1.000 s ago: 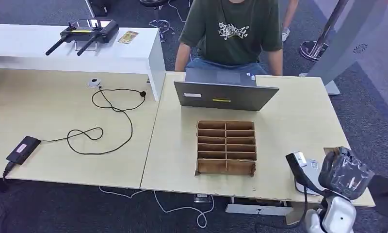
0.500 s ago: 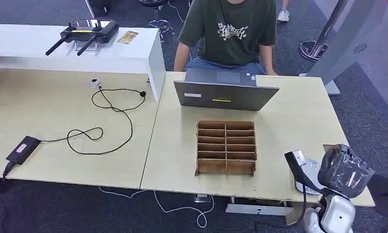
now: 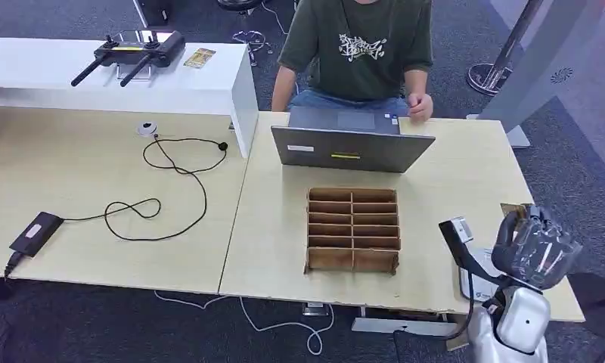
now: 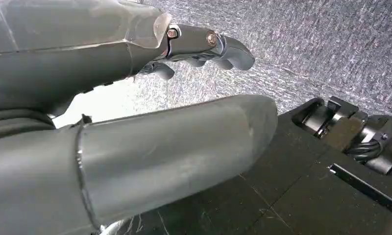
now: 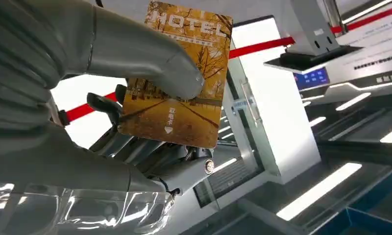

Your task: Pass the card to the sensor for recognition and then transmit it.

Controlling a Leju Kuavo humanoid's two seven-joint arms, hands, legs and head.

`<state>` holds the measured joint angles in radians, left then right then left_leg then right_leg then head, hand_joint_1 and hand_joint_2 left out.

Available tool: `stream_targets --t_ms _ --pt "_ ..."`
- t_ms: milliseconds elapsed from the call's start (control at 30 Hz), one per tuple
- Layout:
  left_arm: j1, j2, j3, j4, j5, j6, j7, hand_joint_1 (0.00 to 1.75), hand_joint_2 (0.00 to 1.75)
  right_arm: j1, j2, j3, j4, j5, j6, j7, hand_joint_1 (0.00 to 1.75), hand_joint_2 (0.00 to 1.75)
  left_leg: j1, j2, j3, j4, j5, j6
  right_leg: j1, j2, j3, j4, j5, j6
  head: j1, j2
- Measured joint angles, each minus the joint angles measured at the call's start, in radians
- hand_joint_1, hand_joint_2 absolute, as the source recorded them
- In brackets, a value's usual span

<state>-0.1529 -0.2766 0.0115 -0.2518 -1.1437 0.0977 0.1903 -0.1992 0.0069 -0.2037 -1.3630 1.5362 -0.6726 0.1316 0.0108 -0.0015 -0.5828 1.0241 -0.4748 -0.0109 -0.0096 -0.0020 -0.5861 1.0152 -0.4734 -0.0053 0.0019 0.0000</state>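
Over the pale wooden counter (image 3: 451, 181), beside dark carpet (image 3: 579, 162), the right hand (image 3: 535, 248) is pinching the card (image 5: 182, 81); the left hand (image 4: 135, 117) is open and empty.

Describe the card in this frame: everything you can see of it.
The card is a thin, glossy rectangle with rounded corners, printed with a golden autumn tree scene and "HOTEL" in pale letters at one end. The right hand holds it, the thumb pressed across its printed face and the fingers behind. In the head view just an edge shows above that hand, over the table's right end.
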Motion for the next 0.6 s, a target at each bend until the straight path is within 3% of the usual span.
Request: stream_targets --t_ms 600 --pt "-0.009 0.000 -0.018 0.000 0.004 -0.012 0.000 0.00 0.00 -0.083 0.000 0.075 0.011 0.000 -0.016 -0.016 1.75 1.75 0.000 0.000 0.000 0.000 0.000 0.000 0.000 0.000 0.000 0.000 0.000 0.000 0.000 0.000"
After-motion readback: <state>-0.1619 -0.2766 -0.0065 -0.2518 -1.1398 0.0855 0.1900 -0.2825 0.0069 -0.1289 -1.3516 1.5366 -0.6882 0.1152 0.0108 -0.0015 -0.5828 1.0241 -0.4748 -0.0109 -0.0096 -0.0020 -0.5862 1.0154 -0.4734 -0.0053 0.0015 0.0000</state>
